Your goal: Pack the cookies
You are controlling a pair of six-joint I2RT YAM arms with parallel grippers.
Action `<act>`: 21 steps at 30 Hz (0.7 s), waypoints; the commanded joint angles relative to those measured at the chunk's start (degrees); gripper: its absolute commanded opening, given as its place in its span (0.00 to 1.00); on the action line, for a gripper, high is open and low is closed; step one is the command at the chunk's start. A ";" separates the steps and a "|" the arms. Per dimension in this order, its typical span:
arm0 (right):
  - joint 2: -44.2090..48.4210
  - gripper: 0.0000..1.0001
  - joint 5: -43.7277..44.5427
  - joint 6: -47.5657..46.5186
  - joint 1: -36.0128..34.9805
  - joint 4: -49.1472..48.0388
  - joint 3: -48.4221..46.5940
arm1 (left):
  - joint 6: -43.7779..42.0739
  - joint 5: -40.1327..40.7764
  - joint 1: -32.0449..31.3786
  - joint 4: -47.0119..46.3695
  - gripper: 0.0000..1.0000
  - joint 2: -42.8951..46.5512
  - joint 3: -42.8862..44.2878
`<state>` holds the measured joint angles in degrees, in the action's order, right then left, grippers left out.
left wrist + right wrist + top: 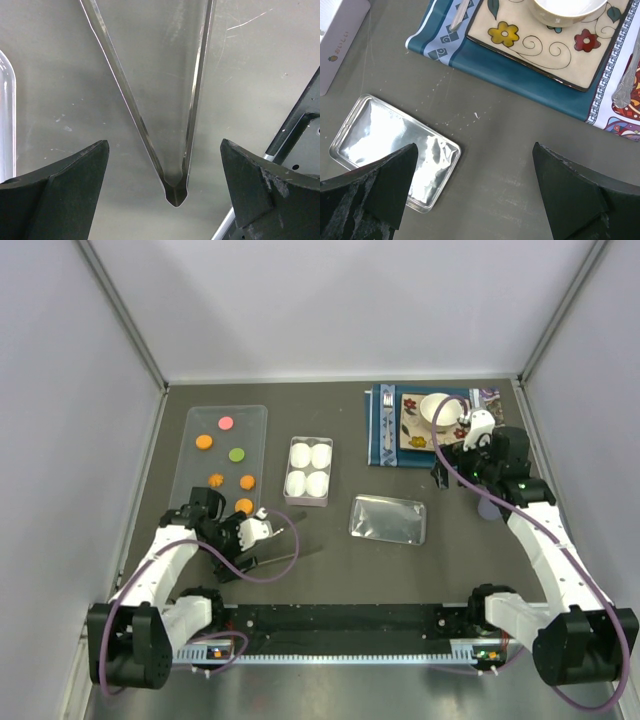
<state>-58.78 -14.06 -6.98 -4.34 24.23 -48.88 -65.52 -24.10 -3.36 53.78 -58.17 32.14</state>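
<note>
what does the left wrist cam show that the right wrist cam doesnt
Left wrist only: metal tongs lying on the table, hinge end within the open left gripper. Right wrist only, beyond the right gripper: a shiny rectangular tray, a blue placemat, a flowered plate with a bowl on it. Both: the grey table and wide-open, empty jaws.

Six small round cookies (237, 454), flat and well apart on a clear tray (256, 425) at left. Farthest back, a pink cookie (226, 423); nearer and to its left, an orange cookie (204, 441); mid-tray, a green cookie (237, 454). Nearer again, side by side, a second orange cookie (215, 479) and a third orange cookie (247, 481); at the tray's near end, a fourth orange cookie (243, 505).
</note>
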 commanded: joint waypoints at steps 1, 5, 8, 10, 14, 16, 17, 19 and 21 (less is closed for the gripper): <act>-0.02 0.99 0.44 -0.58 -0.67 -1.03 -3.24 | -0.49 0.01 0.28 -2.45 0.99 -0.54 -0.41; -0.01 0.99 0.53 -0.58 -0.85 -1.03 -3.24 | 1.00 -0.07 0.19 -4.03 0.99 -1.59 -0.76; -0.10 0.99 0.53 -0.66 -0.76 -1.03 -3.24 | 2.49 0.19 -0.33 -5.17 0.99 -1.94 -1.11; -0.19 0.99 0.53 -0.66 -0.85 -1.11 -3.32 | 3.11 0.37 -0.60 -5.96 0.99 -2.21 -1.38; -0.28 0.99 0.70 -0.66 -0.85 -1.03 -3.32 | 5.39 0.89 -1.92 -6.84 0.99 -2.73 -1.55; -0.37 0.99 0.79 -0.66 -0.76 -1.03 -3.32 | 7.32 1.51 -3.05 -7.28 0.99 -3.35 -1.47; -0.37 0.99 0.79 -0.58 -0.85 -1.03 -3.32 | 7.94 1.94 -3.58 -7.63 0.99 -3.70 -1.55; -0.45 0.99 0.88 -0.66 -0.85 -1.03 -3.32 | 10.83 3.52 -5.68 -8.25 0.99 -4.66 -1.55; -0.45 0.99 0.88 -0.75 -0.76 -1.11 -3.32 | 12.77 4.67 -7.01 -9.39 0.99 -5.54 -1.73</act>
<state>-58.89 -13.52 -7.05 -4.40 24.25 -48.88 -57.91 -21.34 -7.79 47.22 -62.19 31.27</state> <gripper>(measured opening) 0.989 0.990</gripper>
